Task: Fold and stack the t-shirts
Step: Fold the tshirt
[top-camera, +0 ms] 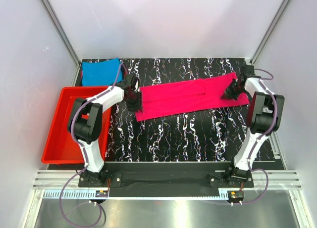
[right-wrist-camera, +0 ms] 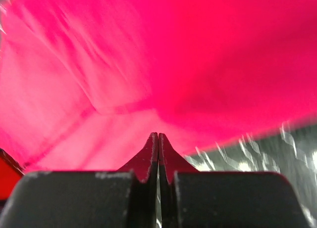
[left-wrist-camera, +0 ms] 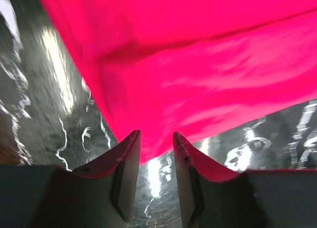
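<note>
Across the middle of the table [top-camera: 188, 139] lay the pink shirt [top-camera: 188, 97], folded into a long narrow band and running at a slant, its left end nearer the robot, its right end farther back. And a gripper at each end! Down at the left end, right on the short edge, was the left gripper [top-camera: 133, 100]. From the left wrist you could see its fingers [left-wrist-camera: 130, 154] standing a modest way apart. Marbled table showed through the gap, and the shirt's edge lay just at the tips: cloth at the mouth, not pinched.

Over on the other side, the right gripper [top-camera: 232, 92] sat on the right end of the shirt, near its far corner. From the right wrist, its fingers [right-wrist-camera: 148, 154] were pressed tight together and the tips met right at the cloth, with pink filling nearly everything ahead. Whether a fold was nipped between those tips, I could not tell. Both wrist views were streaked with blur.

Back in the far left corner the blue shirt [top-camera: 100, 72] lay folded in a flat square, well apart from the pink one. Its near edge was just behind the red tray [top-camera: 52, 139], which stood at the table's left side
</note>
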### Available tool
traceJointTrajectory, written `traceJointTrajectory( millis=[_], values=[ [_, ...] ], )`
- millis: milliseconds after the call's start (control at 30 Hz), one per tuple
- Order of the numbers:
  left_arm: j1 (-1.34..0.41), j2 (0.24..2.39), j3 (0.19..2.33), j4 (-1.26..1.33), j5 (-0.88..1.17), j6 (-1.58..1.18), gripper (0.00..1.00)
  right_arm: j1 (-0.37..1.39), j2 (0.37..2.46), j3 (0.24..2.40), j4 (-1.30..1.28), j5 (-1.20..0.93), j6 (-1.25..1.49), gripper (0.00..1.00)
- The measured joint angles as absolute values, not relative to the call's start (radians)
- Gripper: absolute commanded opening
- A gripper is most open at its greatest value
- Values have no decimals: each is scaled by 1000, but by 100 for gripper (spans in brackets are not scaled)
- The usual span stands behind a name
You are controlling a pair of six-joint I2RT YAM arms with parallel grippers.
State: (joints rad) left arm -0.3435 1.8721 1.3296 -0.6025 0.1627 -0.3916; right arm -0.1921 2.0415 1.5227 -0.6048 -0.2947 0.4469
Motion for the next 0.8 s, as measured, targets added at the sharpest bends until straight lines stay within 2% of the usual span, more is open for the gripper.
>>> traceJointTrajectory(
  millis=[233, 567, 800],
  values=[
    [-353, 1867, 1208, -546, 168, -417, 33, -192, 1896, 1337, -604, -249, 466, 0],
    [-375, 1786, 1093, -479, 156, -458, 33, -218, 1911, 1339, -553, -131, 469, 0],
    [-404, 1728, 1026, -476, 149, -493, 33, -255, 2031, 1417, -543, -92, 471, 0]
  ],
)
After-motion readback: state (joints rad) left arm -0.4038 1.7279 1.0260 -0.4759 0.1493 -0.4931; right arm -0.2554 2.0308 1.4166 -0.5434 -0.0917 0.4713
